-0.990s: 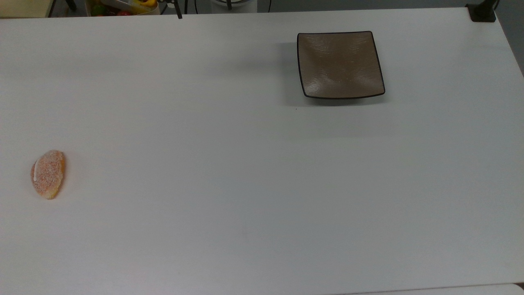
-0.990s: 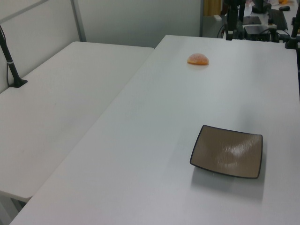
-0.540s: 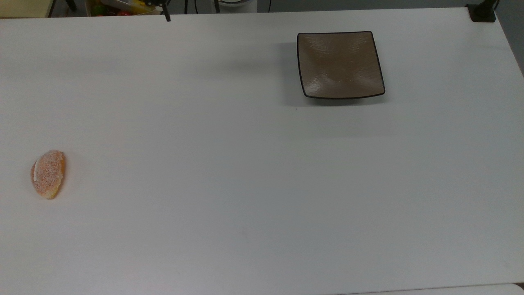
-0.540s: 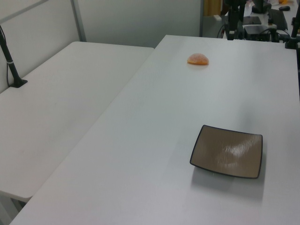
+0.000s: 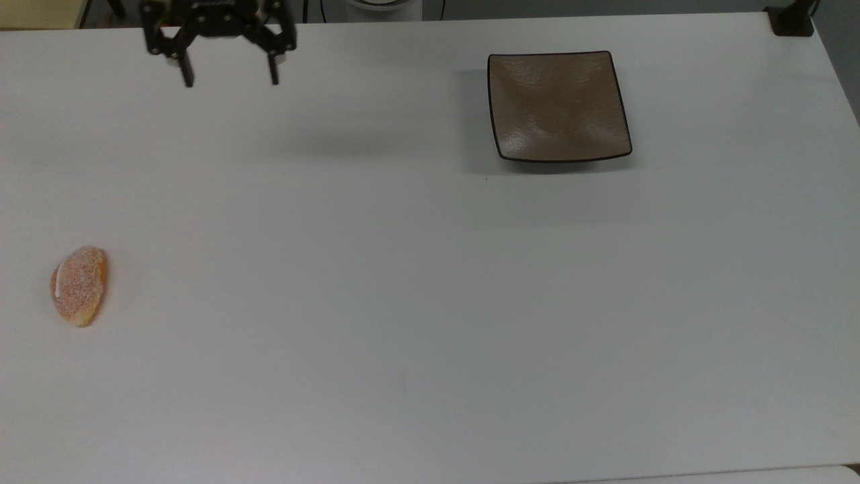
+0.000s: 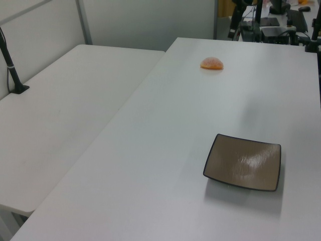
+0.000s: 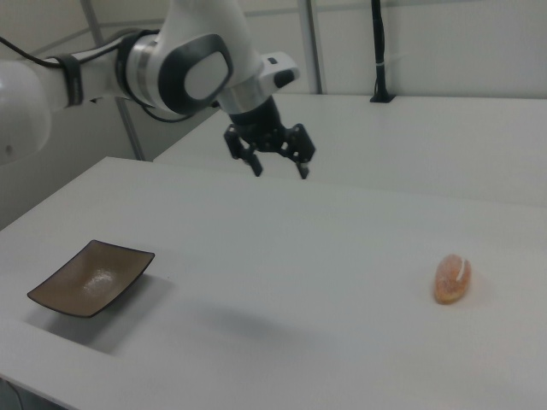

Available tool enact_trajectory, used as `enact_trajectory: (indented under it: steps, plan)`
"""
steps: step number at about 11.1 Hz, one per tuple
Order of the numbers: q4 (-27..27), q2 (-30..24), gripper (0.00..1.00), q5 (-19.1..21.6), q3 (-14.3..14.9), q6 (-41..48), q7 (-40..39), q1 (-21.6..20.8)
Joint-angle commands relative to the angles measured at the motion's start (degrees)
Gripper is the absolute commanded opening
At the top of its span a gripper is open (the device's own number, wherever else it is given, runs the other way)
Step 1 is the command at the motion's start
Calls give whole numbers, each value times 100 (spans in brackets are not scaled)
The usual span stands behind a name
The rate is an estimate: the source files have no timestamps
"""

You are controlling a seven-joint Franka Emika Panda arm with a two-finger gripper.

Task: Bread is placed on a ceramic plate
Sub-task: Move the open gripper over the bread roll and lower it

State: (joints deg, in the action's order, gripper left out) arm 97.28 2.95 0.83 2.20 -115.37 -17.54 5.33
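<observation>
Your black two-finger claw (image 5: 229,82) hangs above the white table (image 5: 430,302) near the top view's upper left, its two thin fingers (image 5: 187,76) pointing down and spread wide apart with nothing between them; in the right view you see the same claw (image 7: 279,169) at the end of the white-and-grey arm (image 7: 184,73), raised clear of the tabletop. Look toward the top view's left edge and you find the bread (image 5: 79,286), a small oval orange-pink bun with a speckled sugary crust and a short white stripe, lying flat on the table and well apart from the claw. In the right view the bread (image 7: 451,278) sits toward the right view's right side, and in the left view it (image 6: 212,64) lies far up the table. You can see the ceramic plate (image 5: 557,105), a square brown-taupe dish with a thin black rim and slightly upturned corners, resting on the table toward the top view's upper right, well apart from both the claw and the bread. In the right view the plate (image 7: 90,278) lies at the lower left, and in the left view it (image 6: 244,162) lies at the lower right. A second white table (image 6: 55,115) stands beside yours at the left view's left.
</observation>
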Motion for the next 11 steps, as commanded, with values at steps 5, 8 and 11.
enact_trajectory:
  steps: [5,8,11]
  plan:
    - [-894,1574,100,-39,-9,-1775,-153,759]
    - [-1447,2383,100,-13,43,-2357,-144,1004]
    - [-1510,2938,100,-13,43,-3042,-135,1172]
